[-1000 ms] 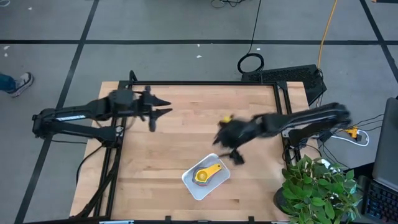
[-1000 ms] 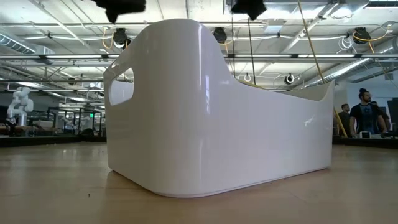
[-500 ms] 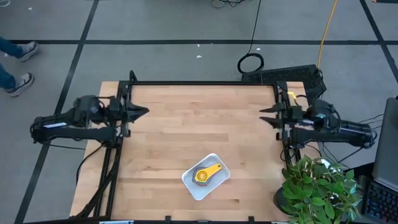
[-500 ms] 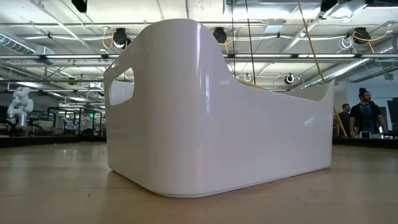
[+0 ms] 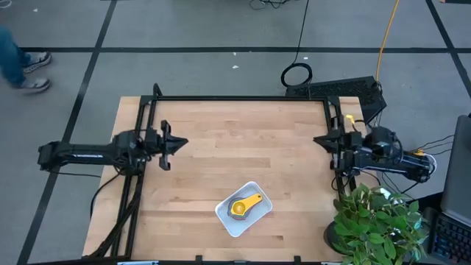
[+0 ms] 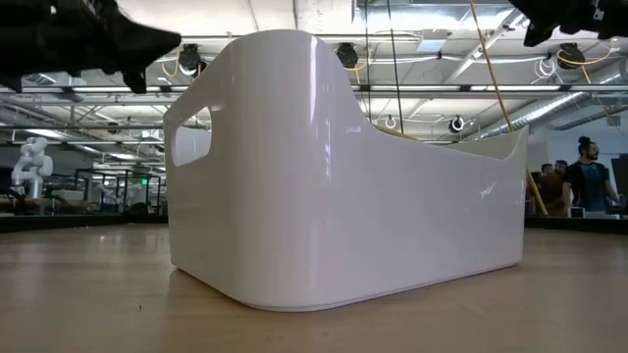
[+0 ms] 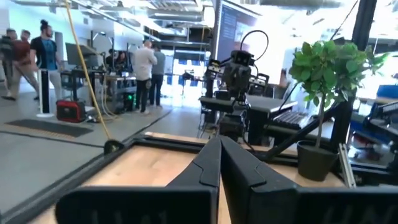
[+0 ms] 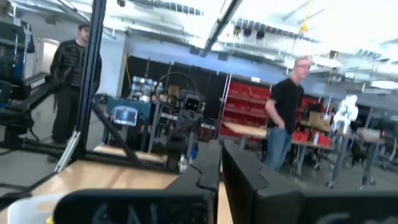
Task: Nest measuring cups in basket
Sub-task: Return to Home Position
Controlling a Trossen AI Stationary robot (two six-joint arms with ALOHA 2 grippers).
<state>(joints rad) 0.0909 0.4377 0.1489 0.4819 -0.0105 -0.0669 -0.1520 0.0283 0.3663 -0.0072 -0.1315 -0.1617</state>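
Observation:
The white basket [image 5: 243,209] stands on the wooden table near its near edge, and in the low view the basket [image 6: 343,176] fills the middle. In it lies a yellow measuring cup [image 5: 240,207], its handle pointing toward the far right; whether other cups sit under it I cannot tell. My left gripper [image 5: 182,142] hovers shut at the table's left edge, pointing right, with nothing in it. My right gripper [image 5: 317,140] hovers shut at the right edge, pointing left, also with nothing in it. The wrist views show each pair of fingers [image 7: 219,155] [image 8: 221,158] closed together.
A black frame rail [image 5: 243,98] runs along the table's far edge and down both sides. A potted plant [image 5: 375,221] stands off the near right corner. Bare wood lies between the two grippers and the basket. People stand in the room beyond [image 8: 287,112].
Both arms have drawn back from over the table: the left gripper toward the left edge, the right gripper away from the basket toward the right edge. Both grippers have shut. The basket and the yellow cup have stayed in place.

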